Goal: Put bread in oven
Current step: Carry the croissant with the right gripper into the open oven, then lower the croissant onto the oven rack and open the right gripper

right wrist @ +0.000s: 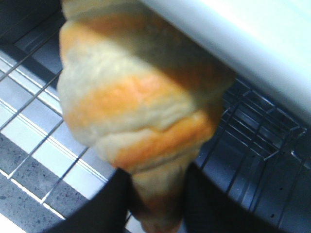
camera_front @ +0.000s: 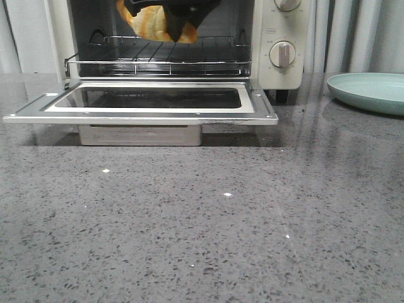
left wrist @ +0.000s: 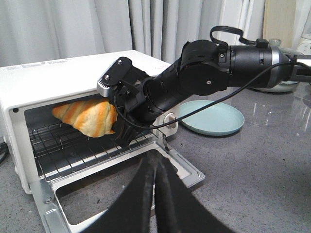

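Observation:
The cream-white oven [camera_front: 278, 38] stands at the back with its glass door [camera_front: 145, 104] dropped flat. My right gripper [camera_front: 173, 22] is shut on the bread [camera_front: 151, 24], a golden striped croissant-like bun. It holds the bread inside the oven mouth, a little above the wire rack [camera_front: 158, 53]. In the left wrist view the bread [left wrist: 87, 116] hangs over the rack [left wrist: 63, 145], held by the right gripper [left wrist: 124, 128]. In the right wrist view the bread [right wrist: 131, 111] fills the picture, its tapered end between the fingers [right wrist: 104, 204]. My left gripper [left wrist: 154, 170] is shut and empty, in front of the oven door [left wrist: 189, 170].
A pale green plate [camera_front: 369, 91] lies on the grey speckled counter to the right of the oven; it also shows in the left wrist view [left wrist: 214, 119]. A metal tray [camera_front: 140, 134] sits under the open door. Grey curtains hang behind.

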